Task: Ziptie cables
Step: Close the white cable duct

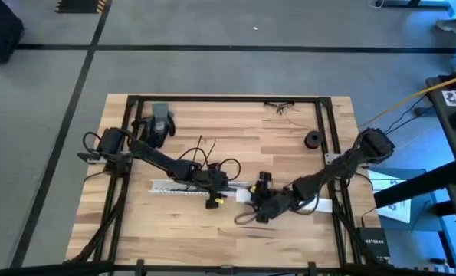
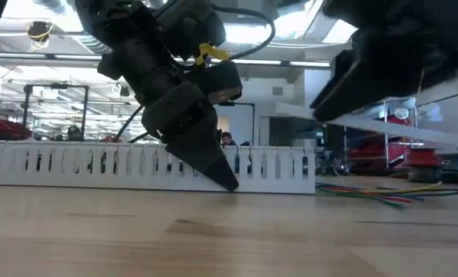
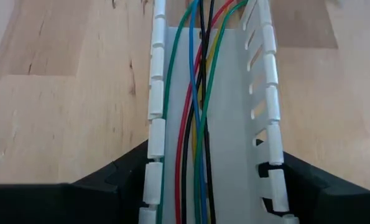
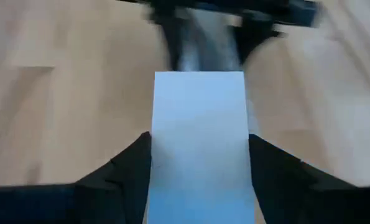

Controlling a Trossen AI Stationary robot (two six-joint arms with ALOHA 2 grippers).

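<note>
Left claw is clamped around one slotted white duct carrying about six colored cables, mid-tabletop. Right claw pinches one flat white cover strip beside it.

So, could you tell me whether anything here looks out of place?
The coloured cables lie crossed and tangled inside the white slotted duct, and they spill out past its end onto the table.

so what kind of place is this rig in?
Probably an open lab or workshop. The wooden table stands on grey carpet marked with dark lines; behind the white slotted strip, the low view shows exposed ceiling ducts, metal racks and a person.
</note>
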